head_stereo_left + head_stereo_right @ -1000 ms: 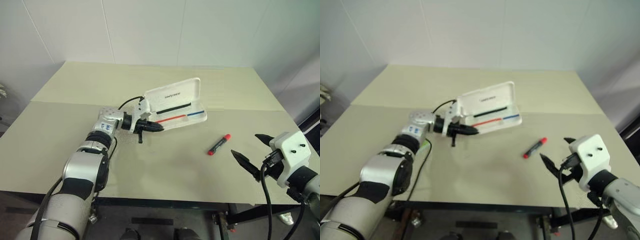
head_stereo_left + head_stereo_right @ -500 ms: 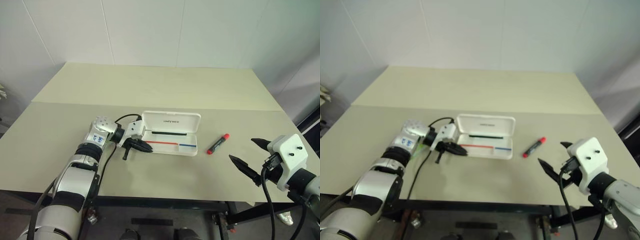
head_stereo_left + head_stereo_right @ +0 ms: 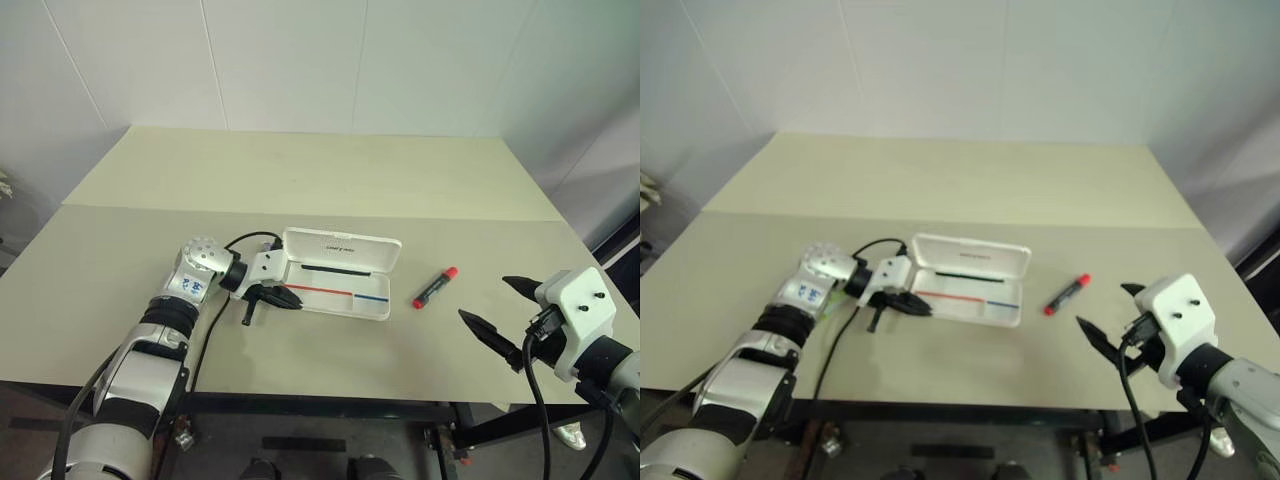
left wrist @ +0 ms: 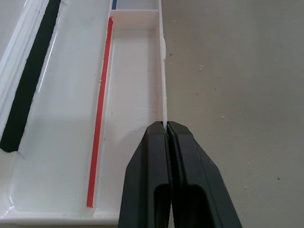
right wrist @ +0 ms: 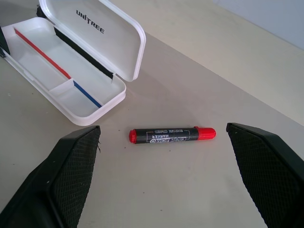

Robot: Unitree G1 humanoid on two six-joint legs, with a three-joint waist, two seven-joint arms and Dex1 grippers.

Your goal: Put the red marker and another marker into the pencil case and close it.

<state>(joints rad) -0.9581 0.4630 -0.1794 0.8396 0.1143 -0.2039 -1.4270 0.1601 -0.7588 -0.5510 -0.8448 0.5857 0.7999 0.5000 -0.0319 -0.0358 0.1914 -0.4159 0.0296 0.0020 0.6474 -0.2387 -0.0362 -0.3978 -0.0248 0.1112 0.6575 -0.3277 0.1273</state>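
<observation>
The white pencil case (image 3: 345,262) lies open in the middle of the table, its lid folded back, its tray (image 4: 135,80) empty with a red and blue stripe. My left gripper (image 3: 292,298) is at the case's left end, shut with the tray's thin front wall pinched between its fingertips (image 4: 156,142). The red marker (image 3: 436,287) lies on the table right of the case, red at both ends with a black middle (image 5: 166,135). My right gripper (image 3: 487,300) hovers open near the front right, the marker beyond its fingers (image 5: 71,166). Another marker is hidden.
A black cable (image 3: 245,240) loops from my left wrist beside the case. The tan table (image 3: 320,170) has a seam running across behind the case and bare room at the back and front. White walls close it off behind.
A second ago the case was lifted and tilted, lid up, in my left gripper. It now rests flat on the table, slightly nearer and to the left. My right gripper stayed still.
</observation>
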